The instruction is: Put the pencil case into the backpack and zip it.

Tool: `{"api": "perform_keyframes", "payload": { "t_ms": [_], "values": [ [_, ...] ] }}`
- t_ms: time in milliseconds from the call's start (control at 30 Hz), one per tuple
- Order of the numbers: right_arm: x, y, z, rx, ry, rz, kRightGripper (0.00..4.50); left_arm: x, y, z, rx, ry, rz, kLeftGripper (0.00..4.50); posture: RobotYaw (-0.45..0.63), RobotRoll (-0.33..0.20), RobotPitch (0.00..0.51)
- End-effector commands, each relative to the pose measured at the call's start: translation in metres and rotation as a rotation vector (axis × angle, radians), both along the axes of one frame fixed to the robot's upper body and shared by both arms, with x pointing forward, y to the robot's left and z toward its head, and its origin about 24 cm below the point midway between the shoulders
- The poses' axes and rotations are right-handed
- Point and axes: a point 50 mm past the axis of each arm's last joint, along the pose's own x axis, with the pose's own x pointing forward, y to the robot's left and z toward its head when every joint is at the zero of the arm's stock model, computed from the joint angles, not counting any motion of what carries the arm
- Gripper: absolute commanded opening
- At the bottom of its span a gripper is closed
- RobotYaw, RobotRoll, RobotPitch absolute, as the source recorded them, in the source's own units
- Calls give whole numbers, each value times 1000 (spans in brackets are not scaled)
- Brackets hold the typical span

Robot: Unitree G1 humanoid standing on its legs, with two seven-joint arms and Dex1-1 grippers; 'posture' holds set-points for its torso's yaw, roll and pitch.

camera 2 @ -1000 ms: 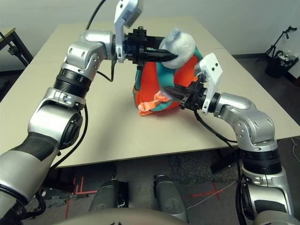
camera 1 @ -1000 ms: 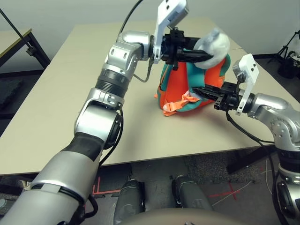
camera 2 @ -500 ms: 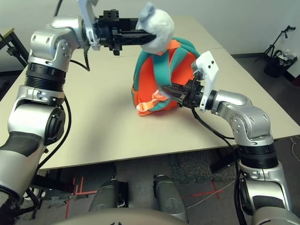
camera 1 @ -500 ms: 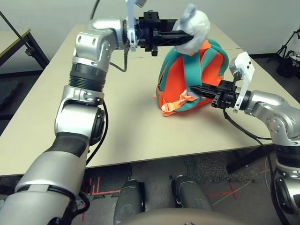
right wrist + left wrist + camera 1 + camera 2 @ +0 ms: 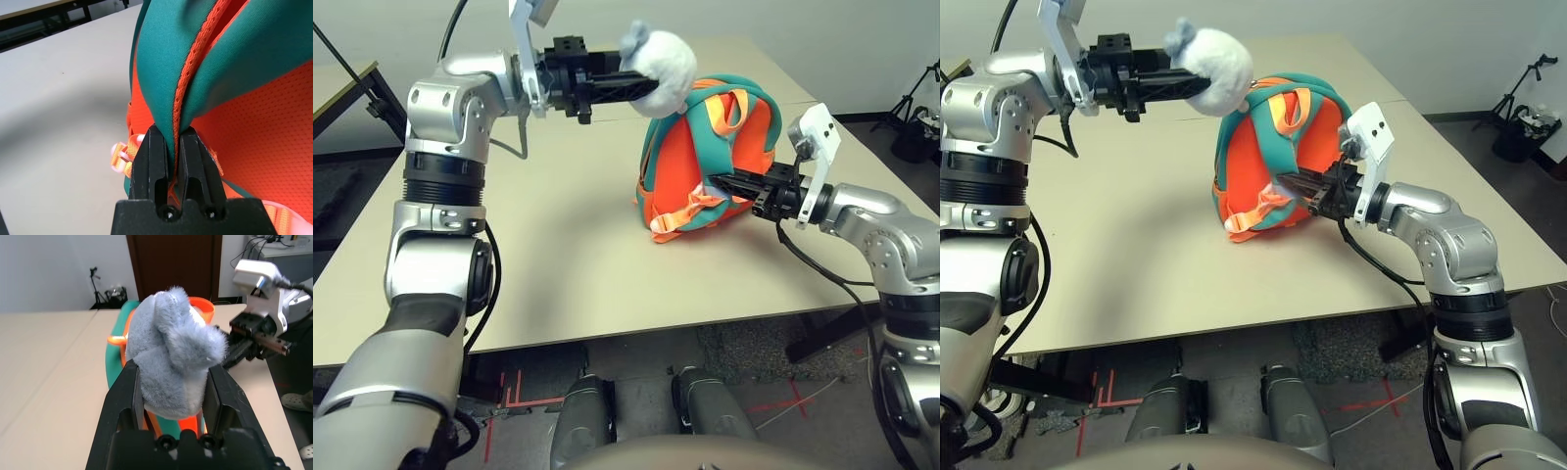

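Left hand point(image 5: 641, 86): fingers point(image 5: 128, 396) half spread, clamped either side of the grey plush point(image 5: 663, 67), held level above the surface point(image 5: 568, 255), off the top left of the backpack point(image 5: 705, 157). Right hand point(image 5: 729, 182): nearly shut, pinching the teal shoulder strap low near the middle of the backpack's near face. Backpack upright near the surface's middle, straps point(image 5: 683, 212) spilling at the front. Pencil case out of sight; likely already inside, though impossible to confirm.

To do the step well: hold the strap pinch firm as an anchor, draw the plush steadily along the seam, presumably as the zip pull, keep the pull in line with the zip, avoid lifting or tipping the backpack, watch for fabric catching.
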Motion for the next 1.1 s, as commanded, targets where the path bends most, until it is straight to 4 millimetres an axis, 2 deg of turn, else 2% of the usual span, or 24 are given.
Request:
{"api": "perform_keyframes", "payload": {
  "t_ms": [33, 200, 600, 1033, 1100],
  "values": [
    [3, 1, 4, 0, -21, -7, 0, -5, 6, -5, -3, 8, 17, 2011, -168, 0, 0],
    [4, 1, 4, 0, -19, -13, 0, -8, 10, -18, -16, 61, 43, 2011, -169, 0, 0],
    [5, -1, 4, -3, -18, -28, 0, -15, 34, -65, -30, 223, 168, 2011, -167, 0, 0],
    [8, 0, 3, -1, -21, -25, 0, -38, 17, -160, 8, 544, 179, 2011, -167, 0, 0],
    [7, 0, 3, -1, -22, -25, 0, -40, 16, -170, 21, 570, 184, 2011, -167, 0, 0]
  ]
}}
